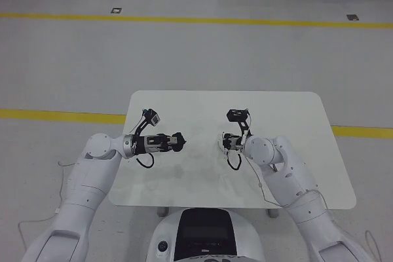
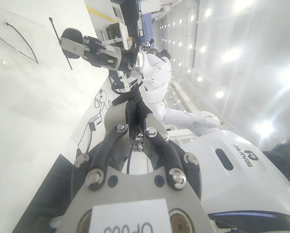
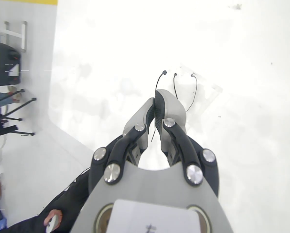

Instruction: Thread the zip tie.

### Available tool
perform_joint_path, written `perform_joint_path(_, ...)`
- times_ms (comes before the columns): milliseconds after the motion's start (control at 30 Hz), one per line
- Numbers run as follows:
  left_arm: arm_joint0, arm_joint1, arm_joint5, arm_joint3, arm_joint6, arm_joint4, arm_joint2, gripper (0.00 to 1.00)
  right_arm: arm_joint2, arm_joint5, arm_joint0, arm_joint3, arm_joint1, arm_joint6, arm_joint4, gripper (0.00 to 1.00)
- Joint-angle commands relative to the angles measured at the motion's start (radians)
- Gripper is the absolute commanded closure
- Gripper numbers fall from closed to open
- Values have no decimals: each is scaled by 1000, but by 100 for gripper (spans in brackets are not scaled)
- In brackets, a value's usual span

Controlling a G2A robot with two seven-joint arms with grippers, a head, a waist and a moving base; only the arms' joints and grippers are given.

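Note:
My right gripper (image 3: 155,95) is shut on a thin black zip tie (image 3: 159,79), held near its middle above the white table (image 1: 281,118). The tie's head (image 3: 163,72) sticks out past the fingertips and its tail hangs back between the fingers. In the left wrist view the same zip tie (image 2: 54,31) crosses the right gripper (image 2: 62,42). My left gripper (image 2: 135,112) is shut and faces the right gripper (image 1: 221,139) across a small gap in the top view. A thin black strand runs between the left fingers; I cannot tell what it is.
Two more black zip ties (image 3: 175,86) (image 3: 194,86) lie on a clear sheet (image 3: 208,88) on the table just beyond the right gripper. The table's near edge and the floor with a yellow line (image 1: 52,116) lie around it.

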Motion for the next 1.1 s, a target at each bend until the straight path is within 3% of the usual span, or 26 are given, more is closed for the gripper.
perform_joint_path(0,0,0,0,0,0,0,0,100,0,3,1,1,0,0,-2,100)
perform_joint_path(300,0,0,0,0,0,0,0,100,3,2,-8,4,-1,-22,15,100)
perform_joint_path(500,0,0,0,0,0,0,0,100,15,-33,-87,-68,-4,-225,83,100)
perform_joint_path(667,0,0,0,0,0,0,0,100,-4,-68,-172,-130,-7,-446,69,100)
perform_joint_path(900,0,0,0,0,0,0,0,100,-32,-120,-246,-155,-13,-703,45,100)
perform_joint_path(1067,0,0,0,0,0,0,0,100,-33,-122,-248,-154,-13,-710,43,100)
